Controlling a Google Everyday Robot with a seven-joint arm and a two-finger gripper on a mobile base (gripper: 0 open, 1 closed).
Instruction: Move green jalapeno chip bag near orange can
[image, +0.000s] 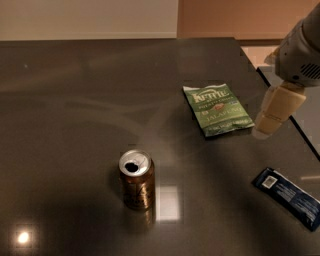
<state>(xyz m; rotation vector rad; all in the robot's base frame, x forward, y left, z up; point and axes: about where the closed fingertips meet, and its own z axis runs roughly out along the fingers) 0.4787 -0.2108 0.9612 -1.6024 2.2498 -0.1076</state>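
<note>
One green jalapeno chip bag (217, 109), one orange can (136, 179), one hand (274, 114) beside bag, grip unclear.

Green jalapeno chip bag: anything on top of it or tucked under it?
Nothing lies on the green jalapeno chip bag; it lies flat on the table. Its underside is hidden. The gripper is just beside it, not on it.

Dark glossy counter (75, 100) — light glints, pale wall (85, 20) behind. Blue packet (287, 196) flat near right front edge — claw (265, 125) hovers farther back.
</note>
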